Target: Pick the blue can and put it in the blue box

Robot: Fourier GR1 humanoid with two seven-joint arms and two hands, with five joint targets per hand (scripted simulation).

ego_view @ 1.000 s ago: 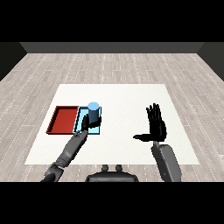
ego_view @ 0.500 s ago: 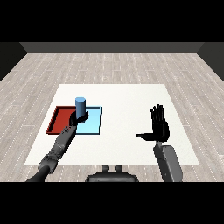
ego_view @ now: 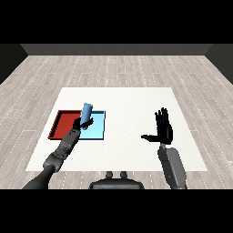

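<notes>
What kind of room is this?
Probably a bare test space for handling practice: a white table on grey plank flooring, bearing only a red tray and a light blue tray.

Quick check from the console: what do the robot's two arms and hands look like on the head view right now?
Both forearms are grey and rounded, built in segments, coming in from the lower corners of the view. Each ends in a black hand with slim fingers and a thumb: the left hand and the right hand. No cables, sleeves or markings can be made out on either arm.
</notes>
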